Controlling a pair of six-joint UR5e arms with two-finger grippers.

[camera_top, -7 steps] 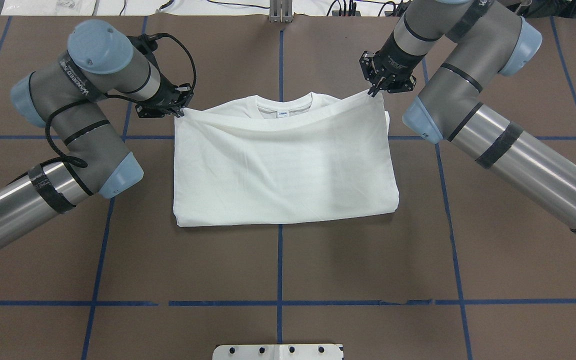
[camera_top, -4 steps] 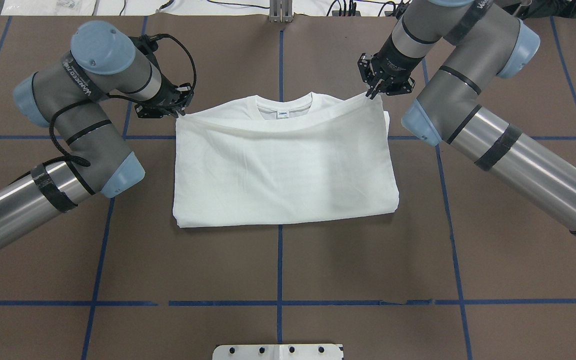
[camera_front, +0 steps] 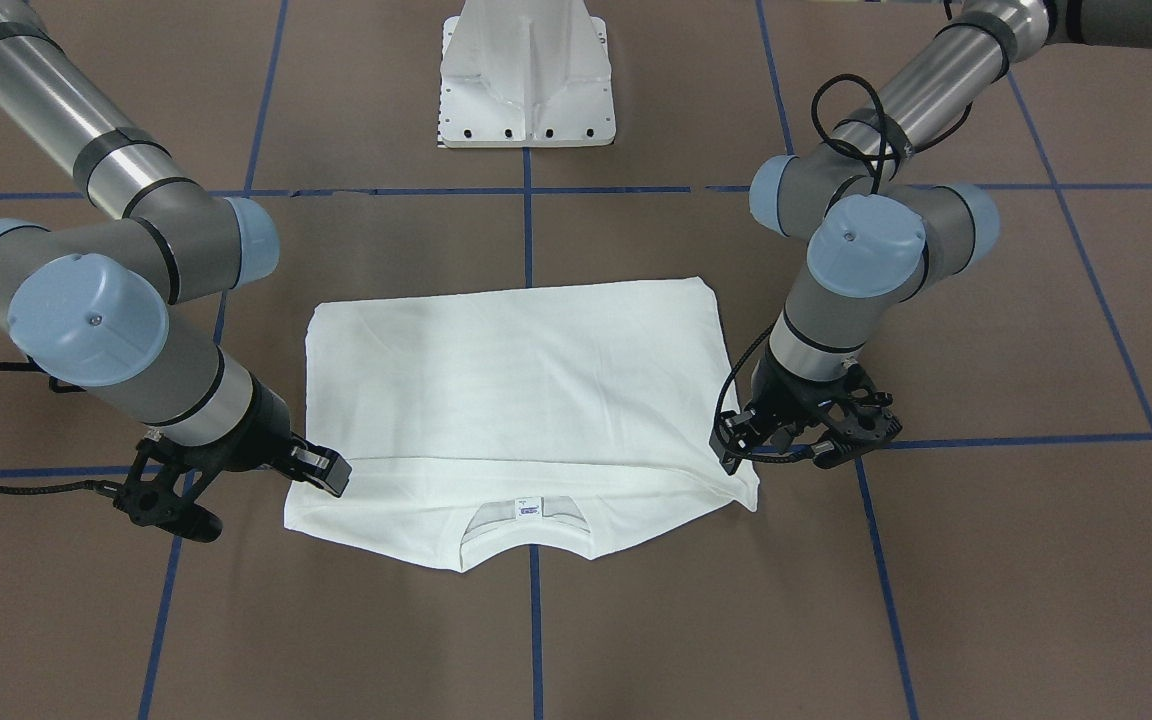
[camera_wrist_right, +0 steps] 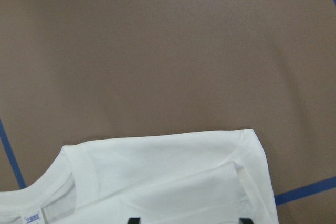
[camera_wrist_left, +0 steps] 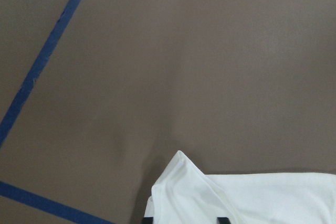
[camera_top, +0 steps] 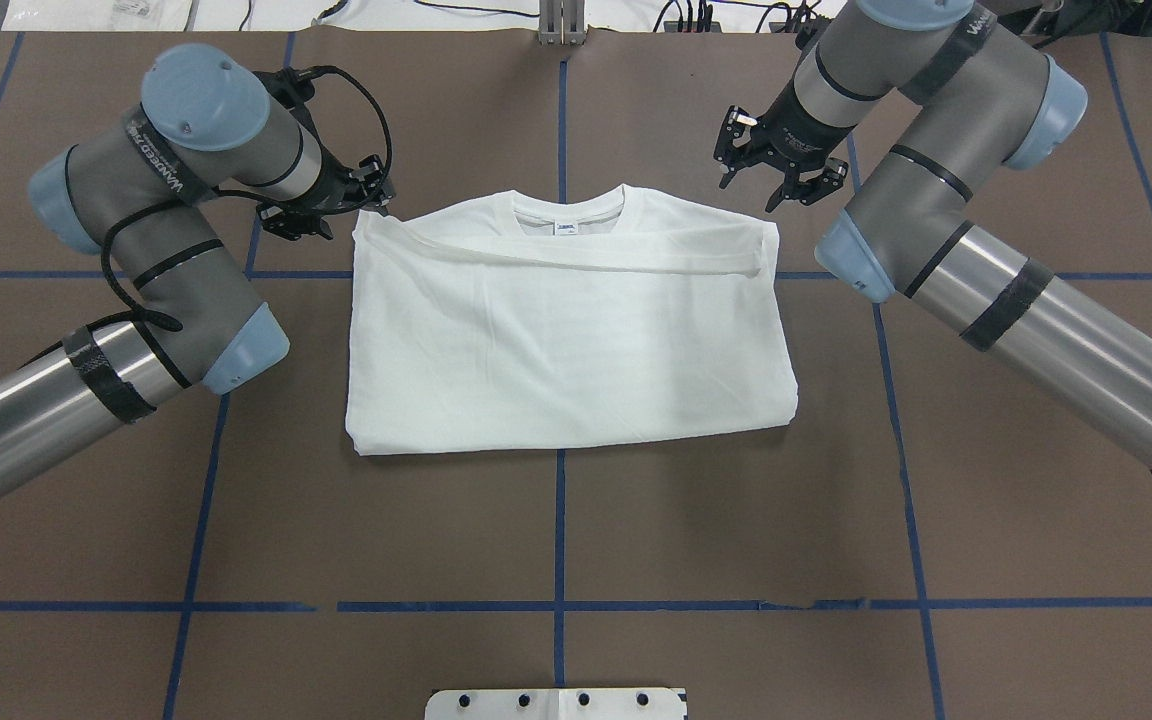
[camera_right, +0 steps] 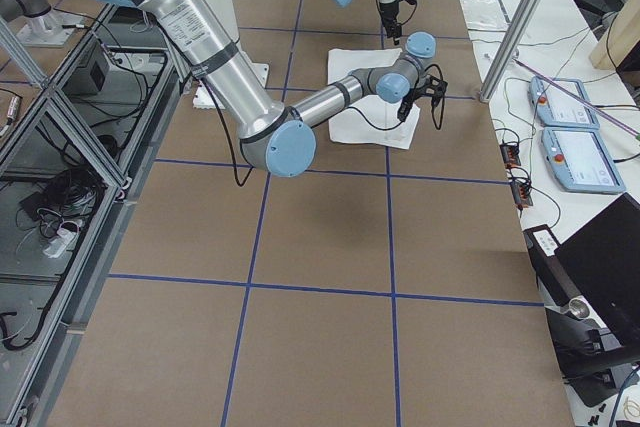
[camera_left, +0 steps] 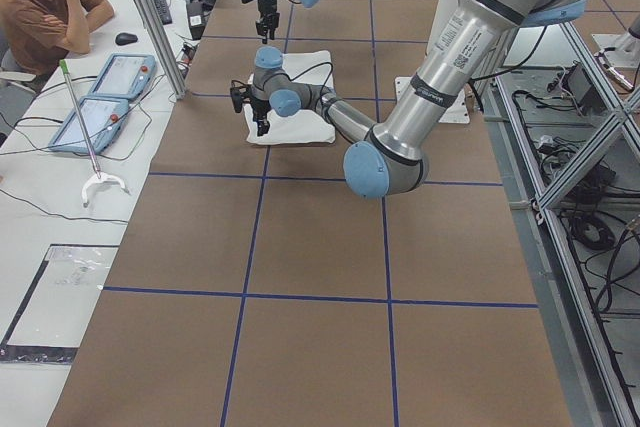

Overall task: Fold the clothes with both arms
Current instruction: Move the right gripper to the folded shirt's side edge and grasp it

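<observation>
Shirt (camera_top: 566,340) is lying folded in half on your table (camera_top: 556,540), centred across the middle blue line (camera_top: 559,520). Its collar (camera_top: 568,210) and tag (camera_top: 567,229) are peeking out at the far edge, away from the robot. The top layer's far edge is running slightly skewed just below the collar and lying flat at the right corner.

Your right gripper (camera_top: 748,192) is hovering by that right corner, jaws gaping wide, gripping nothing. Its wrist view is showing both fingertips (camera_wrist_right: 134,220) well apart over the cloth.

Your left gripper (camera_top: 356,207) is sitting right at the far left corner, jaws parted too. Its wrist view is showing the corner poking out between the fingertips (camera_wrist_left: 223,219), and you're not seeing them pinching it.

Left arm (camera_top: 176,280) and right arm (camera_top: 1026,310) are coming in from either side, elbows bent.
</observation>
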